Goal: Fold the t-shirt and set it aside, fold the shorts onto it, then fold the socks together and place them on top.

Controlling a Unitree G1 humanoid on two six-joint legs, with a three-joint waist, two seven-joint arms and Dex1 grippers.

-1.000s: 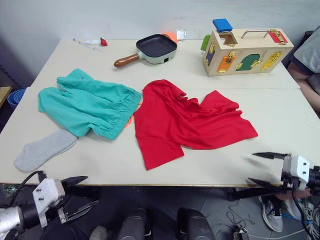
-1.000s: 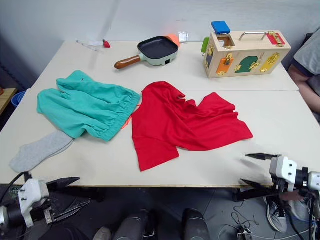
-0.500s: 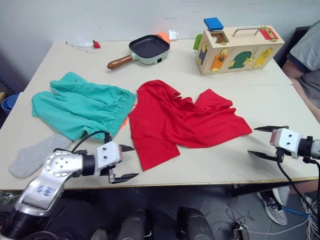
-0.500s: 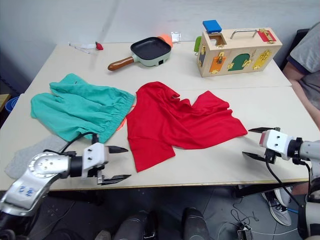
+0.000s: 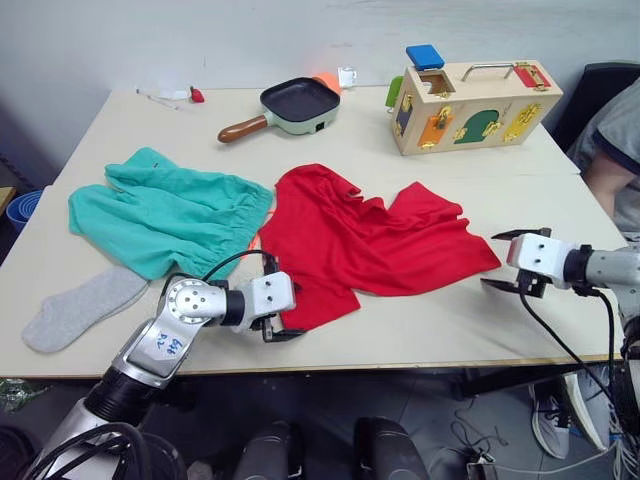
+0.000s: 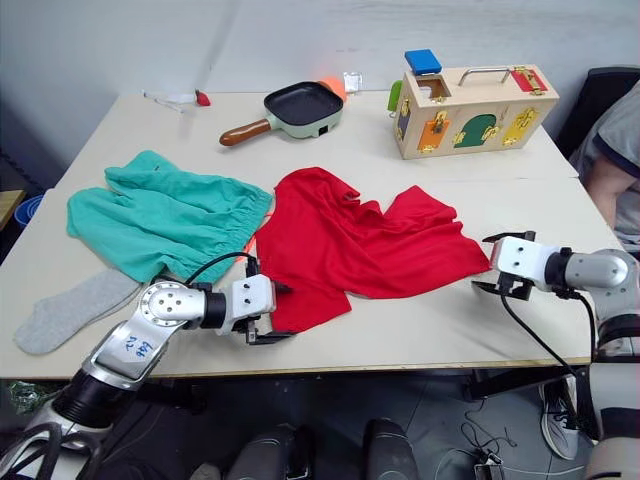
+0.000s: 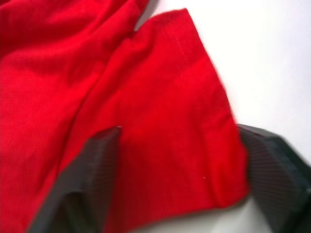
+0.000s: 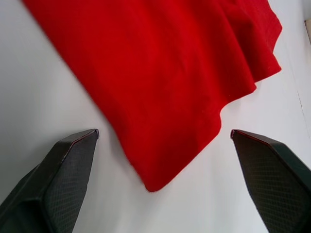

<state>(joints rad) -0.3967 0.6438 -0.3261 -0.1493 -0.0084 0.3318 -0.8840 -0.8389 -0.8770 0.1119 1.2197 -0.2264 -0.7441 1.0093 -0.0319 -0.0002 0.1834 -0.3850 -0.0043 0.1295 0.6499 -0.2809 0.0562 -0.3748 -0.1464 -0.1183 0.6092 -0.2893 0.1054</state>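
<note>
both grippers spread wide: left gripper [image 7: 180,194] straddles the near corner of the t-shirt [image 5: 370,240], right gripper [image 8: 160,194] faces its far-right corner.

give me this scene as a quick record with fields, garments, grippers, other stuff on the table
t-shirt: red, crumpled and unfolded, mid table
shorts: teal, unfolded, on the robot's left of the t-shirt
sock: grey, flat near the table's front left edge
left gripper: open, fingers straddling the t-shirt's near corner
right gripper: open, just off the t-shirt's right corner, not touching
pan: far side of table, wooden handle
wooden box: far right, latches and a blue block on top
fold status: nothing folded yet
</note>
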